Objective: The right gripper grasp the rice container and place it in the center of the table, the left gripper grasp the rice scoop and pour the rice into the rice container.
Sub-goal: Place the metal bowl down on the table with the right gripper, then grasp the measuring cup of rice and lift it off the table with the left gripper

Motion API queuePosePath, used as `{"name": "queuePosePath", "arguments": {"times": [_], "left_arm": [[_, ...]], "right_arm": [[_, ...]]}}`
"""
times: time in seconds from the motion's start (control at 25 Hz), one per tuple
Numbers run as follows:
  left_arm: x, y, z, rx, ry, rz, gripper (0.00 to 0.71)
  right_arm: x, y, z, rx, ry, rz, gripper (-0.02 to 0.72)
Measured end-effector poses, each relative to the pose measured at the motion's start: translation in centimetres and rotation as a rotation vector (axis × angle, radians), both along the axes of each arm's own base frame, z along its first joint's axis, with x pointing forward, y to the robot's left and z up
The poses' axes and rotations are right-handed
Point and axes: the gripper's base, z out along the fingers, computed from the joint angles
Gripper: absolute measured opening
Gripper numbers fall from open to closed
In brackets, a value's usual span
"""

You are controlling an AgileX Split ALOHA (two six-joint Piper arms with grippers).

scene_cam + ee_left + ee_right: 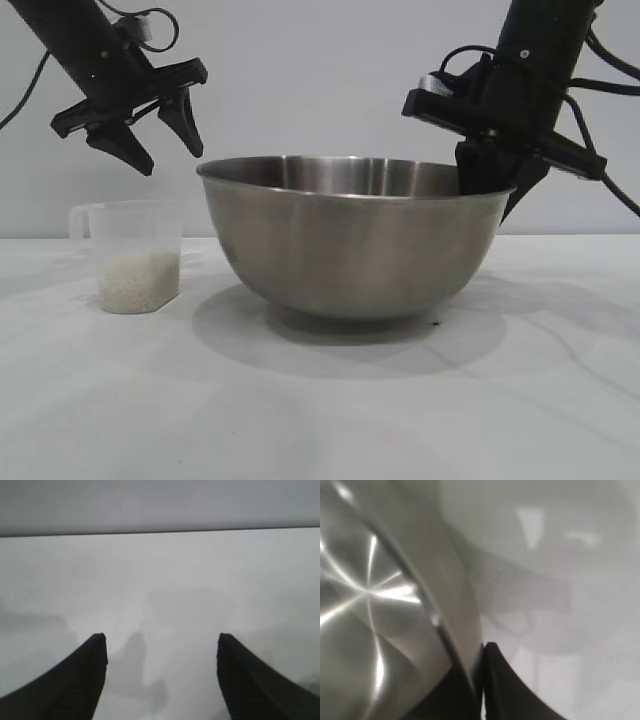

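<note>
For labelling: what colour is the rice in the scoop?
White rice, clearest in the exterior view.

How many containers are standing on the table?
2: the steel bowl in the middle, and the clear plastic cup with rice beside it on the exterior view's left. None seems hidden.

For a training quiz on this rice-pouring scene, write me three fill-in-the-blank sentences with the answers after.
1. The right gripper is shut on the rim of the large round ____ bowl.
2. The white rice lies in the small clear plastic ____, left of the bowl.
3. The left gripper hangs above that rice, fingers ____.

Missing words: stainless-steel; cup; open
</note>
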Motion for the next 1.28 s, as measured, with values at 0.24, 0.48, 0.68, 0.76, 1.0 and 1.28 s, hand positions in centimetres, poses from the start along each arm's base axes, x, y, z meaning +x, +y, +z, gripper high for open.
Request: {"name": "queuePosePath", "arguments": {"times": [0.24,0.48,0.68,0.76,1.0,1.28], "left_arm": [[0.0,0.0,0.0,0.0,0.0,0.0,0.419],[-0.1,0.0,0.0,-0.001,0.009,-0.006,0.419],[-0.1,-0.1,-0.1,-0.002,0.014,-0.009,0.419],[-0.1,-0.1,-0.1,-0.002,0.014,-0.009,0.419],[-0.1,-0.1,-0.1,-0.003,0.017,-0.011,0.419],[-0.2,-0.1,-0.1,-0.003,0.018,-0.012,0.419]], "right_arm": [[0.1,0.3,0.1,0.019,0.004,-0.008,0.139],[1.0,0.6,2.0,0.038,-0.026,0.012,0.481],[2.7,0.9,5.0,0.044,-0.144,0.028,0.511],[3.2,0.8,6.3,0.03,-0.196,0.039,0.511],[2.8,-0.8,10.5,-0.099,-0.336,0.086,0.511],[2.1,-5.0,14.9,-0.218,-0.449,0.028,0.511]]}}
